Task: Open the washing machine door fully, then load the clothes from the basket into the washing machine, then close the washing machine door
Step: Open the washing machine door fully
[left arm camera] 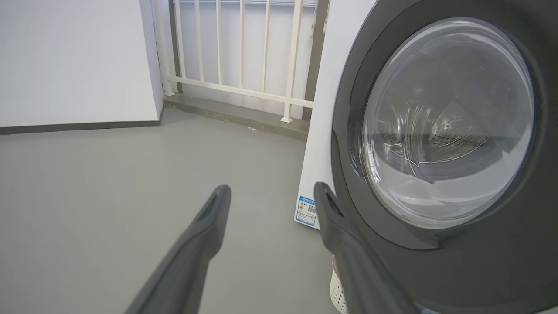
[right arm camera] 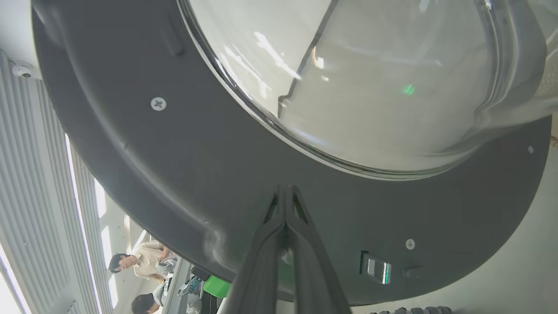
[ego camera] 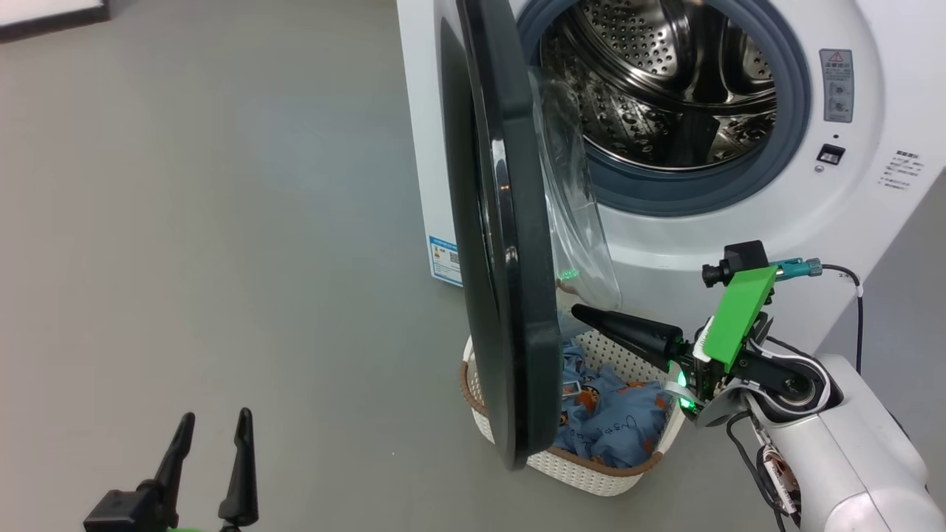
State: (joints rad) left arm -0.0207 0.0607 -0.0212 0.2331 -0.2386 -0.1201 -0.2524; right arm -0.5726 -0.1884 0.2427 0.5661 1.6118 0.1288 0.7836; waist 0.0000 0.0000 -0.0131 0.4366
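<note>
The white washing machine [ego camera: 665, 244] stands at the upper right with its steel drum [ego camera: 665, 81] exposed. Its black door [ego camera: 510, 258] is swung out and seen edge-on, the glass bowl facing the drum. Below the door sits the cream basket [ego camera: 591, 473] holding blue bear-print clothes [ego camera: 613, 417]. My right gripper [ego camera: 584, 314] is shut and empty, pointing left at the door's inner side over the basket. In the right wrist view its tips [right arm camera: 285, 188] lie close against the door's dark inner rim [right arm camera: 174, 165]; contact cannot be told. My left gripper [ego camera: 214, 421] is open, low left, facing the door's outer face [left arm camera: 436, 261].
Grey floor [ego camera: 222, 222] spreads to the left of the machine. A white railing [left arm camera: 239, 87] and wall stand behind. A blue sticker [left arm camera: 306, 210] marks the machine's front corner. Two people [right arm camera: 130, 261] show beyond the door's edge in the right wrist view.
</note>
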